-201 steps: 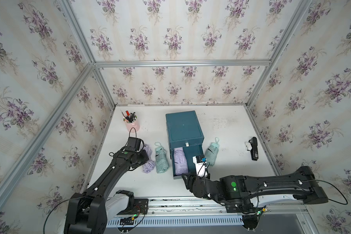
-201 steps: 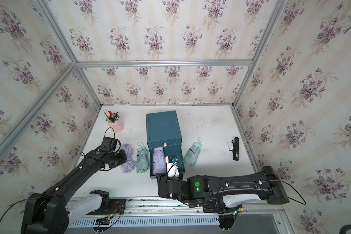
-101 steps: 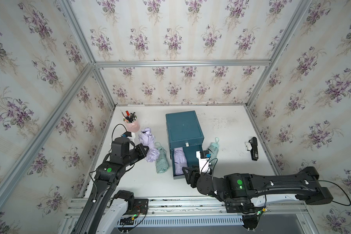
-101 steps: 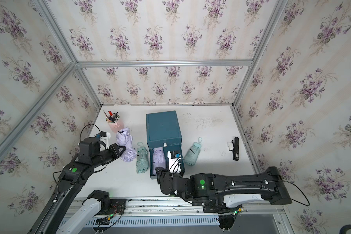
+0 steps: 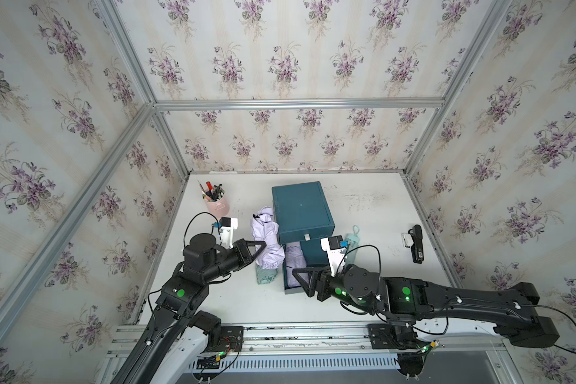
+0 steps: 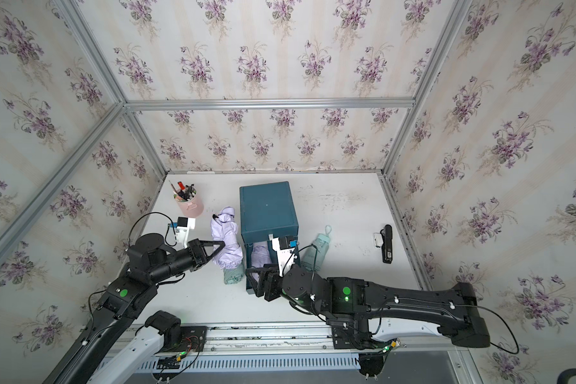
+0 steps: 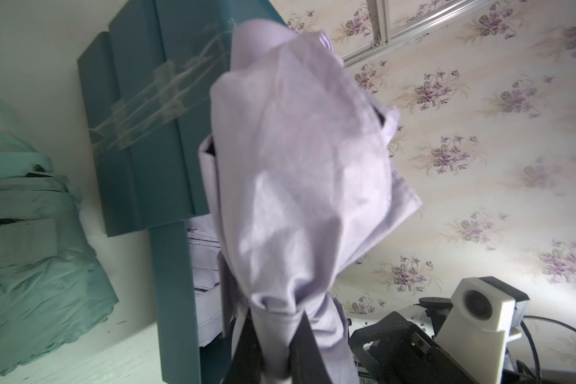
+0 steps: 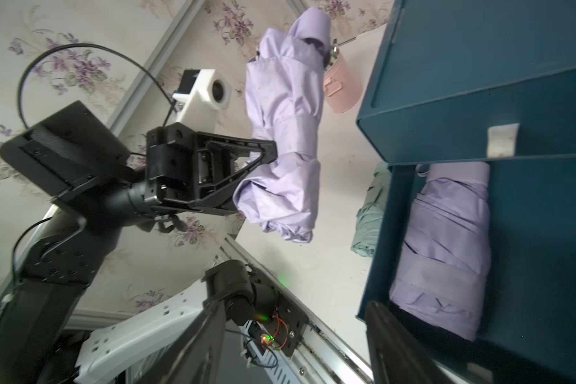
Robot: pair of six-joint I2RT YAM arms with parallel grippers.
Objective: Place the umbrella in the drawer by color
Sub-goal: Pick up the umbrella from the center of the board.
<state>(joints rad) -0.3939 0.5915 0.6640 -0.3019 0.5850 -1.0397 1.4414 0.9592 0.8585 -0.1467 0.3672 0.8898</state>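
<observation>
Left jaws are clamped on a folded lilac umbrella (image 5: 267, 237), held up off the bench (image 5: 363, 206) right beside the teal drawer cabinet (image 5: 301, 209). Right jaws are spread wide with nothing in them, by the front of the pulled-out drawer (image 5: 313, 256). Second lilac umbrella (image 5: 295, 262) lies inside it. Mint umbrella (image 5: 265, 276) is on the bench.

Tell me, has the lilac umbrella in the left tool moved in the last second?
Yes. The lilac umbrella has been lifted and carried toward the teal drawer cabinet; it now overlaps the green umbrella it lay beside.
</observation>
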